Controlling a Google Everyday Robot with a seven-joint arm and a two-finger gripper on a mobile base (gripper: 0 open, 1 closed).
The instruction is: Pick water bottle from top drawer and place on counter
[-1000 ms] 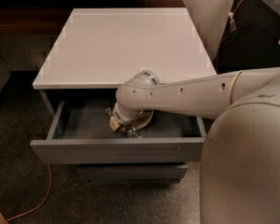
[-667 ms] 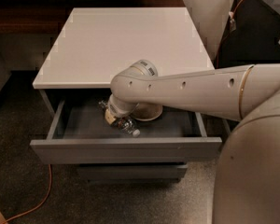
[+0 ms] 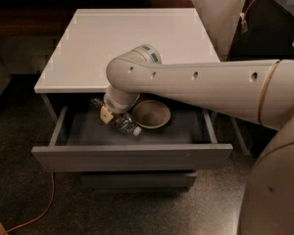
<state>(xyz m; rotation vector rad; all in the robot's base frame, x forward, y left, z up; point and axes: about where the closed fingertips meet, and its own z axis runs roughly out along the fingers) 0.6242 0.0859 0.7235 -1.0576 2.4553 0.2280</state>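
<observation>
While our gripper (image 3: 108, 115) sits low inside the top drawer (image 3: 132, 156), tucked under the bend of the arm (image 3: 196, 80), it is clamped on the water bottle. The water bottle (image 3: 123, 124) is lifted off the drawer floor, held in the gripper. Its white cap points toward the drawer front, and the bowl (image 3: 152, 112) sits just beside it on the right.

We judge the grasp to be the weak point. A clear, round bottle can roll or squirt out sideways if we hold it off-centre. It would then likely end up against the bowl or the drawer wall, where it is harder to reach. If we have caught it near one end, it may tip as we lift and slip free.

The lift itself looks tight. The edge of the counter (image 3: 132, 43) hangs over the back of the drawer close above the wrist, so rising straight up could knock the arm or the bottle against it. We would need to come forward before going up. Brushing the bowl on the way out could also drag it along.
</observation>
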